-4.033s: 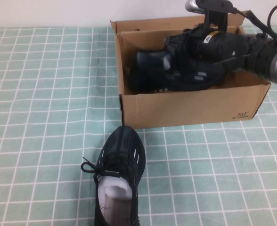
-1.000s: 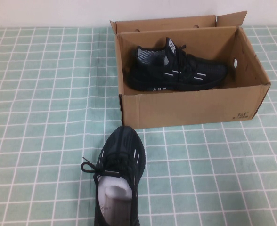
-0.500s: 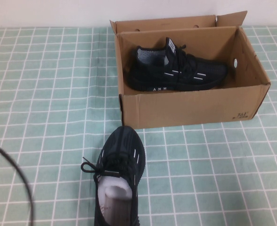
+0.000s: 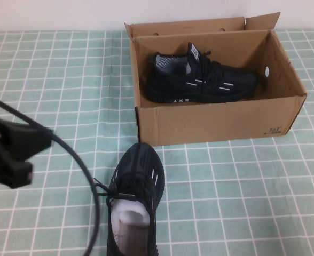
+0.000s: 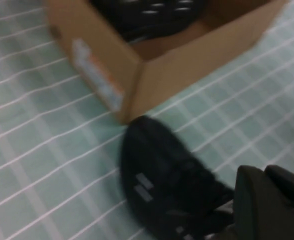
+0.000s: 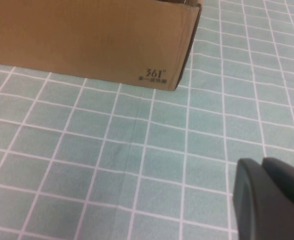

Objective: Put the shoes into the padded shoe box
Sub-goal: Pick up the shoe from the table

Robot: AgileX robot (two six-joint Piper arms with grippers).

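Table (image 4: 50,80) with the green checked cloth. Padded shoe box (image 4: 216,125) sits at the far side, open top, flaps up, black print at its near right corner.

First shoe (image 4: 199,82) is already standing inside the box on its sole, side toward me, toward the back wall. Second shoe (image 4: 133,205) stands on the cloth just in front of the box's near left corner, toe pointing at the box, white paper stuffing showing in the opening, not touching the box.

So I judge we're on step two: fetch the remaining shoe.

Left gripper (image 5: 272,200) is raised over the cloth at the left, beside and just behind the second shoe; the left wrist view has the shoe right in front of it. Fingers together, holding nothing. Left arm body and cable (image 4: 77,165) show at the left edge of the high view.

Right gripper (image 6: 272,195) is parked over bare cloth near the box's printed corner, fingers together, empty.

Next move, as I read it: spread the left fingers, come down across the shoe's midfoot or collar, clamp, lift clear of the front wall, set it in the free strip in front of the first shoe. Tight fit there, so it needs turning parallel to the first.
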